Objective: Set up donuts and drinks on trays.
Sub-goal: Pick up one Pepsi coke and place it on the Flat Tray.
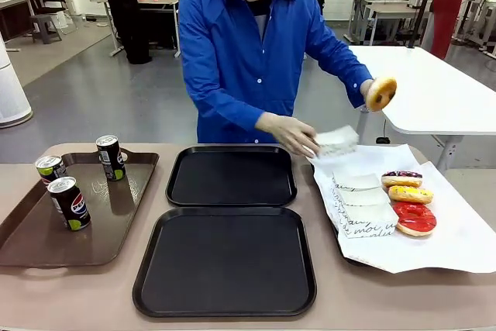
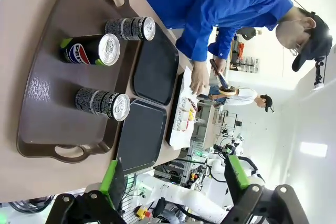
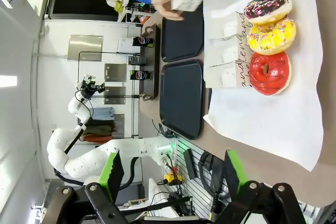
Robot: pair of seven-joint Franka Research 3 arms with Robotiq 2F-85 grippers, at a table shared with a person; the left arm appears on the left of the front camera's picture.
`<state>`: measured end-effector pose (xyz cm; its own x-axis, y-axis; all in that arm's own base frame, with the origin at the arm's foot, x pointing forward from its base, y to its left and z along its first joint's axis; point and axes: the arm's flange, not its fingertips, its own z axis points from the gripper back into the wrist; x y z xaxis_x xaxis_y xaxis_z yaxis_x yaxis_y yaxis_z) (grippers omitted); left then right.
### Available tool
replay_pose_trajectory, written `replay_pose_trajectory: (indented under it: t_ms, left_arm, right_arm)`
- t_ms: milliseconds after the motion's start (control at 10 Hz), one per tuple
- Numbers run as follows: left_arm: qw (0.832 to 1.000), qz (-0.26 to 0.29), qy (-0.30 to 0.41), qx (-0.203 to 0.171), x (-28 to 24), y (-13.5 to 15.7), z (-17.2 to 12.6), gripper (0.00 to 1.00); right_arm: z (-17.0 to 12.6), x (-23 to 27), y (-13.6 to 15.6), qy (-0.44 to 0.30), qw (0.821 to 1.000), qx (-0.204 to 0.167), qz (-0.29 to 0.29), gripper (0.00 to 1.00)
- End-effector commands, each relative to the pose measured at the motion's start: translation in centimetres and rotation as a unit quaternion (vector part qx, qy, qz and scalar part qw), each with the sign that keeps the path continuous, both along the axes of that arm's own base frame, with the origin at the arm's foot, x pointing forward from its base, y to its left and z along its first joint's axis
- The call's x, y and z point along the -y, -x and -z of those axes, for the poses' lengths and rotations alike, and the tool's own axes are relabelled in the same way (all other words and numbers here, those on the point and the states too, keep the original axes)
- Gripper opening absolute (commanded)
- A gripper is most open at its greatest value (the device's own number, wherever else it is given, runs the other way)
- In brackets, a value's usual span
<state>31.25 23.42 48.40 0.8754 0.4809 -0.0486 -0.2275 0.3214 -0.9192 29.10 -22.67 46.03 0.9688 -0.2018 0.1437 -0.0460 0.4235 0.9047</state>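
Two black trays lie bare at mid-table, one far (image 1: 231, 177) and one near (image 1: 225, 263). Three drinks (image 1: 70, 202) stand on a brown tray (image 1: 31, 230) at the left. Ahead of my open left gripper (image 2: 173, 182) stand the same cans (image 2: 102, 103). A dark-glazed donut (image 1: 401, 178), a yellow one (image 1: 410, 194) and a red one (image 1: 414, 218) rest on white paper beside flat white paper sleeves. The person holds a tan donut (image 1: 381, 93) in one hand and a white paper sleeve in the other. My open right gripper (image 3: 173, 177) hangs short of the red donut (image 3: 269, 73).
The white paper sheet (image 1: 457, 238) covers the table's right end and overhangs the edge of the tray under it. A white table (image 1: 434, 91) stands behind the person. The brown tray's handles (image 2: 71, 152) are at its far and near ends.
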Motion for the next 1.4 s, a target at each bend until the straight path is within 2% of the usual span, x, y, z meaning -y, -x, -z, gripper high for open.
replay_pose_trajectory:
  t_ms: [0, 500, 600, 700, 900, 1100, 1300]
  left_arm:
    - [1.000, 0.001, 0.009, 0.005, 0.0, 0.1, 0.0, 1.00]
    - [1.000, 0.000, 0.000, 0.000, 0.0, 0.0, 0.0, 1.00]
    - [0.998, 0.015, -0.058, -0.001, 2.2, 0.6, -2.0, 1.00]
    - [0.989, 0.032, -0.146, 0.002, 5.7, 0.2, -4.5, 1.00]
    - [0.957, 0.082, -0.276, -0.031, 12.4, -3.0, -7.2, 1.00]
    - [0.908, 0.106, -0.398, -0.071, 18.6, -3.6, -5.8, 1.00]
    - [0.862, 0.116, -0.482, -0.100, 22.5, -5.0, -3.3, 1.00]
  right_arm:
    - [0.1, 0.1, 0.1, -0.007, 1.000, 0.004, -0.002, 1.00]
    - [0.1, 0.1, 0.1, -0.007, 1.000, 0.004, -0.002, 1.00]
    - [0.1, 0.1, 0.1, -0.007, 1.000, 0.004, -0.002, 1.00]
    - [0.1, 0.1, 0.1, -0.007, 1.000, 0.004, -0.002, 1.00]
    - [0.1, 0.1, 0.1, -0.007, 1.000, 0.004, -0.002, 1.00]
    - [0.1, 0.1, 0.1, -0.007, 1.000, 0.004, -0.002, 1.00]
    - [0.1, 0.1, 0.1, -0.007, 1.000, 0.004, -0.002, 1.00]
